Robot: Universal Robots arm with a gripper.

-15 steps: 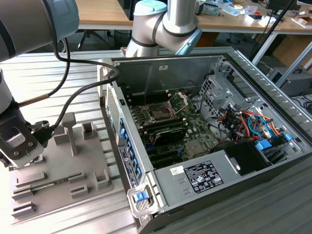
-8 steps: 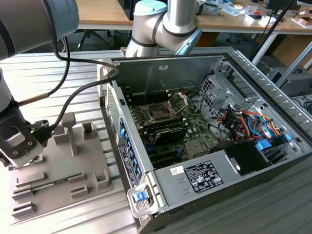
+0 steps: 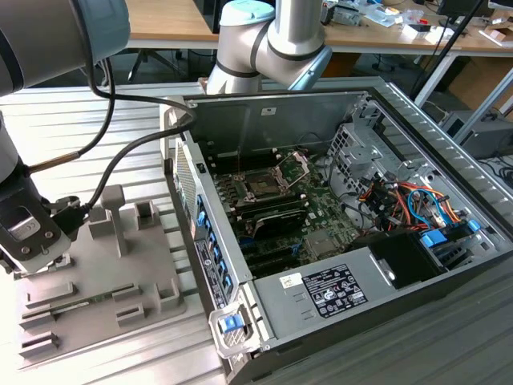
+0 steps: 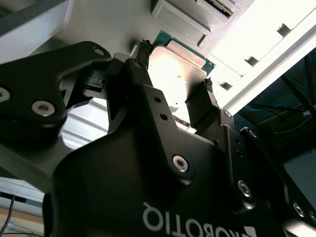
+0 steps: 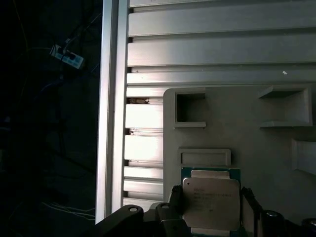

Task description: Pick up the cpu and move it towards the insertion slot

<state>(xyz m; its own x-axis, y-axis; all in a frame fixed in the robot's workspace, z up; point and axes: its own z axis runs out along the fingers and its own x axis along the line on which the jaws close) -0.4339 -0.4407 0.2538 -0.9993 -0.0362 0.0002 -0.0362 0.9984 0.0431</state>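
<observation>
**Operator:** Report tool state.

**Arm:** My gripper (image 5: 211,197) is drawn narrow on the cpu (image 5: 211,206). In both wrist views one finger (image 5: 176,200) bears on each of two opposite edges of the chip, and the silvery lid shows bare between them. I judge this a closed hold. I cannot tell whether the chip has cleared the grey tray (image 5: 247,123).

**Operator:** Locate the part and its destination.

**Arm:** The chip sits between my fingers, over the tray, which lies on the slotted aluminium table (image 5: 207,49). In the exterior view this station is at about 9 o'clock, beside the open computer case (image 3: 256,124). The insertion slot (image 3: 262,186) is inside the case, near frame centre. It lies between 2 and 3 o'clock from my gripper and is well apart from it. Its hinged bracket (image 3: 295,164) appears raised.

**Operator:** Handling properties?

**Arm:** These are judgements, not readings.
- The chip should be light, thin and stiff, and it will not flex in the grip.
- The metal lid looks smooth, so slip is likely if the hold is loose.
- The green board edge and the underside are probably fragile.
- Take hold on two opposite edges at mid-length, square to the chip. A skewed hold may let it pivot.
</observation>
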